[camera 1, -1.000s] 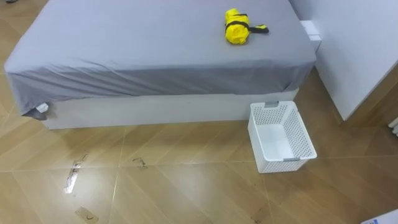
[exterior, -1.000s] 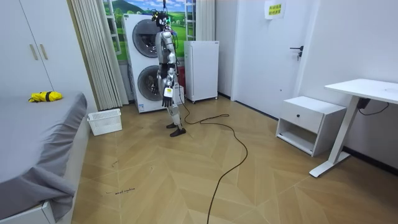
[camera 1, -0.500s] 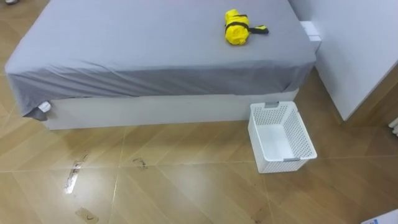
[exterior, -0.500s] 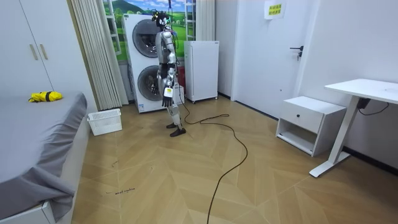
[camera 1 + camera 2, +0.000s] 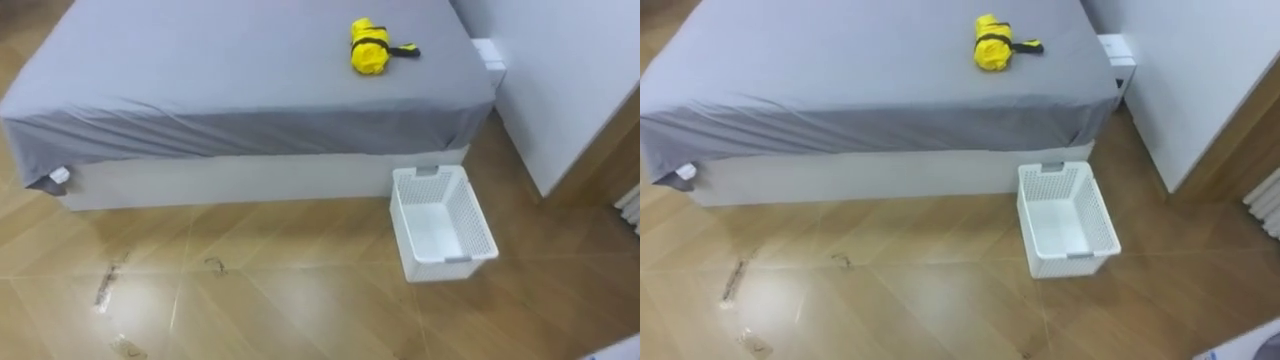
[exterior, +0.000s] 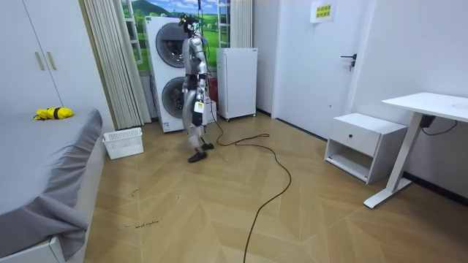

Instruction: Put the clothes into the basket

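Room view: yellow clothes on bed, well apart from robot hand.

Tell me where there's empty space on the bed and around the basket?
The bed is bare everywhere left of the yellow clothes bundle. The white basket is empty inside. The wooden floor before the bed is open. It's tight only around the basket, near the bed's corner and the white wardrobe.
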`<state>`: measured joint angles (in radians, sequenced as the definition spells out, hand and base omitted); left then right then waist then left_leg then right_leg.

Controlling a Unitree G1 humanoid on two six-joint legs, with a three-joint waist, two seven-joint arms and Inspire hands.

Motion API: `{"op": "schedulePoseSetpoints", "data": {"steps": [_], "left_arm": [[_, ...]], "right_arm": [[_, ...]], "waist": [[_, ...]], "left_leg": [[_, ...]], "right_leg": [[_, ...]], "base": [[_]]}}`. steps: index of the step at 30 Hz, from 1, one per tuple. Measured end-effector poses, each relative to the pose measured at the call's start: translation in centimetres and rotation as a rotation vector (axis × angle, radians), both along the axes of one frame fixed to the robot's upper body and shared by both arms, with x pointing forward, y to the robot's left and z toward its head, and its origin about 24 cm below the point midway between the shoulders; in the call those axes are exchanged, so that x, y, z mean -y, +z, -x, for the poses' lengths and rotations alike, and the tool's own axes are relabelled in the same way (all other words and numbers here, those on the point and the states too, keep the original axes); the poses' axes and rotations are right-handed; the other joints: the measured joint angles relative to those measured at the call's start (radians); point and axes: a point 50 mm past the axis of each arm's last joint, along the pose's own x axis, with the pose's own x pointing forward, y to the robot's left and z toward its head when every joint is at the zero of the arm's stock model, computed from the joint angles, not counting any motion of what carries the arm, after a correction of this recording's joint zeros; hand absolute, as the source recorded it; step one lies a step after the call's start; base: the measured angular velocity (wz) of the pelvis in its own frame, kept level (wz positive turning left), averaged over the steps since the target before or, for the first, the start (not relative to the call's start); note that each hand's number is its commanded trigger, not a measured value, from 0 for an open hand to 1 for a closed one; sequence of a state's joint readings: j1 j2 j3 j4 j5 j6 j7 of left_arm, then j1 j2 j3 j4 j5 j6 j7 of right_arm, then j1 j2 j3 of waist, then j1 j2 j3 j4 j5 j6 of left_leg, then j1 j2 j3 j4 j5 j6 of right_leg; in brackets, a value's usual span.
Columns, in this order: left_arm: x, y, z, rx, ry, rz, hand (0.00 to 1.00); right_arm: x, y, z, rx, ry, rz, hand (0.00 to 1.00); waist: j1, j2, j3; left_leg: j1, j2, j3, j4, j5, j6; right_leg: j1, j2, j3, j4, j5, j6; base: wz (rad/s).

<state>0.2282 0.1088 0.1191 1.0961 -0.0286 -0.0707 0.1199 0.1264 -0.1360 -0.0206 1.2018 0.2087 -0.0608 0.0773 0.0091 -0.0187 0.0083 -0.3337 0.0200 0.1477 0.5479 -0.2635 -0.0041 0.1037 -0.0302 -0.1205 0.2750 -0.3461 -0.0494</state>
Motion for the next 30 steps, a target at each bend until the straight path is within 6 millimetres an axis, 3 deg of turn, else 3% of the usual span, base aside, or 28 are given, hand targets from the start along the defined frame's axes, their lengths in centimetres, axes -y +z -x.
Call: {"op": "schedulePoseSetpoints", "data": {"steps": [1,2,3,4,5,6,7,8,10,11,12,13,14,15,16,17,18,19,20,21,22,23,24,25,26,27,28,30], "left_arm": [[0.1,0.0,0.5,-0.012,0.001,0.001,0.00],[0.1,0.0,0.8,-0.019,0.005,-0.002,0.00],[0.0,-0.1,1.5,-0.035,0.011,-0.005,0.00],[0.0,-0.1,1.8,-0.043,0.014,-0.005,0.00],[0.0,-0.1,1.8,-0.042,0.014,-0.004,0.00],[0.2,-0.1,1.5,-0.033,0.011,0.000,0.00],[0.3,-0.1,1.0,-0.019,0.006,0.002,0.00],[0.3,-0.1,0.8,-0.013,0.003,0.003,0.00],[0.1,0.0,0.3,0.010,-0.003,-0.001,0.00],[-0.1,0.1,0.2,0.011,-0.004,-0.006,0.00],[-0.4,0.1,0.1,0.019,-0.004,-0.014,0.00],[-0.6,0.3,-0.4,0.037,-0.007,-0.020,0.00],[-0.7,0.3,-0.9,0.051,-0.011,-0.025,0.00],[-0.9,0.5,-1.8,0.073,-0.016,-0.036,0.00],[-1.0,0.6,-2.4,0.086,-0.020,-0.042,0.00],[-1.0,0.6,-2.9,0.098,-0.028,-0.046,0.00],[-0.9,0.7,-3.7,0.117,-0.034,-0.047,0.00],[-0.8,0.8,-4.3,0.130,-0.040,-0.046,0.00],[-0.7,0.9,-4.7,0.140,-0.049,-0.046,0.00],[-0.4,1.0,-5.6,0.157,-0.075,-0.043,0.00],[0.0,1.0,-6.0,0.173,-0.098,-0.041,0.00],[0.4,1.0,-6.1,0.176,-0.107,-0.033,0.00],[1.0,0.9,-6.1,0.175,-0.131,-0.019,0.00],[1.3,0.7,-5.7,0.161,-0.142,-0.013,0.00],[1.4,0.7,-5.5,0.155,-0.146,-0.010,0.00],[1.6,0.6,-5.1,0.142,-0.152,-0.005,0.00],[1.5,0.4,-4.1,0.119,-0.139,-0.001,0.00],[1.3,0.2,-3.3,0.089,-0.132,-0.005,0.00]], "right_arm": [[0.1,0.0,-0.1,0.002,0.002,0.002,0.00],[0.0,0.0,0.0,0.000,0.003,0.002,0.00],[0.0,0.0,0.0,-0.009,0.014,0.001,0.00],[-0.2,-0.1,0.0,-0.015,0.033,0.002,0.00],[-0.2,-0.1,0.0,-0.017,0.034,0.004,0.00],[-0.1,0.0,-0.1,-0.018,0.029,0.012,0.00],[0.0,0.0,-0.1,-0.019,0.028,0.016,0.00],[0.1,0.0,-0.3,-0.014,0.032,0.020,0.00],[0.2,0.1,-0.5,-0.005,0.016,0.031,0.00],[0.2,0.1,-0.6,-0.001,0.017,0.038,0.00],[0.3,0.1,-0.5,-0.002,0.016,0.049,0.00],[0.4,0.1,-0.1,-0.009,0.005,0.059,0.00],[0.5,0.1,0.0,-0.012,0.000,0.064,0.00],[0.6,0.2,-0.2,0.003,-0.003,0.075,0.00],[0.6,0.5,-1.3,0.045,0.002,0.077,0.00],[0.6,0.6,-1.7,0.067,0.005,0.078,0.00],[0.5,1.0,-2.8,0.113,0.012,0.079,0.00],[0.3,1.4,-3.8,0.157,0.018,0.079,0.00],[0.2,1.5,-4.3,0.179,0.020,0.077,0.00],[0.0,1.9,-5.3,0.217,0.022,0.078,0.00],[-0.3,2.2,-6.1,0.253,0.021,0.083,0.00],[-0.3,2.4,-6.5,0.271,0.019,0.088,0.00],[-0.4,2.7,-7.1,0.303,0.015,0.100,0.00],[-0.6,3.2,-8.1,0.348,0.016,0.105,0.00],[-0.7,3.6,-8.7,0.377,0.019,0.111,0.00],[-0.8,4.5,-10.2,0.447,0.030,0.131,0.00],[-1.0,5.7,-12.0,0.525,0.041,0.144,0.00],[-1.4,7.4,-14.0,0.622,0.054,0.155,0.00]], "waist": [[0.014,0.001,0.0005],[0.023,0.002,0.0010],[0.035,0.002,0.0015],[0.036,-0.002,0.0026],[0.036,-0.007,0.0024],[0.036,-0.023,0.0002],[0.031,-0.042,-0.0098],[0.031,-0.047,-0.0059],[0.031,-0.045,-0.0031],[0.033,-0.044,-0.0022],[0.042,-0.041,-0.0037],[0.041,-0.038,-0.0037],[0.042,-0.040,-0.0032],[0.048,-0.014,-0.0095],[0.059,-0.002,-0.0037],[0.055,0.011,-0.0007],[0.048,0.027,0.0019],[0.047,0.040,0.0022],[0.046,0.030,0.0035],[0.042,0.025,0.0010],[0.039,0.021,0.0023],[0.037,0.019,0.0023],[0.035,0.023,0.0007],[0.036,0.021,-0.0078],[0.037,0.021,-0.0114],[0.047,0.037,-0.0128],[0.060,0.054,-0.0047],[0.063,0.068,0.0019]], "left_leg": [[-0.035,-0.004,0.002,-0.138,0.054,-0.007],[-0.045,-0.003,0.004,-0.190,0.102,-0.002],[-0.061,0.002,0.004,-0.260,0.173,0.000],[-0.067,-0.001,0.008,-0.285,0.240,0.007],[-0.070,-0.006,0.016,-0.282,0.274,0.018],[-0.080,-0.035,0.026,-0.260,0.322,0.045],[-0.097,-0.058,0.054,-0.196,0.293,0.078],[-0.109,-0.063,0.064,-0.157,0.264,0.084],[-0.101,-0.063,0.089,-0.032,0.144,0.093],[-0.082,-0.062,0.101,-0.020,0.117,0.096],[-0.025,-0.067,0.121,-0.026,0.077,0.100],[0.044,-0.071,0.137,-0.061,0.043,0.105],[0.080,-0.073,0.140,-0.084,0.030,0.108],[0.136,-0.072,0.127,-0.118,0.010,0.107],[0.194,-0.067,0.106,-0.155,-0.002,0.102],[0.223,-0.065,0.087,-0.173,-0.006,0.101],[0.269,-0.055,0.050,-0.203,-0.014,0.097],[0.309,-0.048,0.019,-0.231,-0.019,0.091],[0.330,-0.048,-0.002,-0.247,-0.020,0.089],[0.370,-0.048,-0.031,-0.282,-0.024,0.083],[0.412,-0.046,-0.052,-0.317,-0.030,0.072],[0.436,-0.040,-0.054,-0.335,-0.036,0.063],[0.482,-0.018,-0.066,-0.356,-0.048,0.044],[0.500,0.003,-0.066,-0.353,-0.064,0.017],[0.502,0.012,-0.066,-0.342,-0.073,0.001],[0.510,0.045,-0.058,-0.330,-0.075,-0.018],[0.526,0.074,-0.050,-0.328,-0.070,-0.042],[0.549,0.094,-0.056,-0.306,-0.037,-0.083]], "right_leg": [[0.011,-0.006,0.013,-0.001,-0.014,0.004],[0.020,-0.010,0.016,-0.002,-0.024,0.007],[0.043,-0.023,0.017,-0.003,-0.045,0.012],[0.067,-0.040,0.026,-0.007,-0.070,0.025],[0.078,-0.049,0.034,-0.010,-0.081,0.035],[0.092,-0.080,0.041,-0.019,-0.097,0.059],[0.096,-0.113,0.054,-0.023,-0.110,0.077],[0.097,-0.120,0.056,-0.020,-0.110,0.079],[0.100,-0.153,0.055,0.079,-0.067,0.126],[0.086,-0.163,0.054,0.142,-0.050,0.134],[0.051,-0.180,0.053,0.275,0.011,0.137],[0.023,-0.191,0.047,0.404,0.125,0.131],[0.005,-0.197,0.040,0.463,0.199,0.129],[-0.057,-0.195,0.030,0.571,0.244,0.109],[-0.133,-0.168,0.010,0.656,0.171,0.084],[-0.175,-0.151,-0.006,0.674,0.132,0.065],[-0.253,-0.108,-0.043,0.672,0.067,0.042],[-0.336,-0.073,-0.075,0.615,0.032,0.035],[-0.371,-0.058,-0.083,0.565,0.028,0.035],[-0.431,-0.039,-0.085,0.423,0.034,0.035],[-0.461,-0.038,-0.086,0.252,0.084,0.031],[-0.468,-0.041,-0.088,0.183,0.152,0.023],[-0.467,-0.037,-0.102,0.093,0.263,0.019],[-0.448,-0.023,-0.113,0.080,0.312,-0.010],[-0.442,-0.010,-0.119,0.088,0.313,-0.022],[-0.426,0.012,-0.144,0.108,0.299,-0.042],[-0.418,0.040,-0.145,0.127,0.286,-0.055],[-0.417,0.049,-0.146,0.203,0.256,-0.078]], "base": [[-0.15],[-0.41],[-0.39],[-0.33],[-0.15],[-0.09],[-0.07],[-0.12],[-0.28],[-0.36],[-0.20],[-0.08],[0.00],[-0.15],[-0.19],[-0.08],[0.09],[0.17],[0.30],[0.53],[0.60],[0.70],[0.62],[0.56],[0.28],[-0.07],[-0.18],[-0.03]]}}
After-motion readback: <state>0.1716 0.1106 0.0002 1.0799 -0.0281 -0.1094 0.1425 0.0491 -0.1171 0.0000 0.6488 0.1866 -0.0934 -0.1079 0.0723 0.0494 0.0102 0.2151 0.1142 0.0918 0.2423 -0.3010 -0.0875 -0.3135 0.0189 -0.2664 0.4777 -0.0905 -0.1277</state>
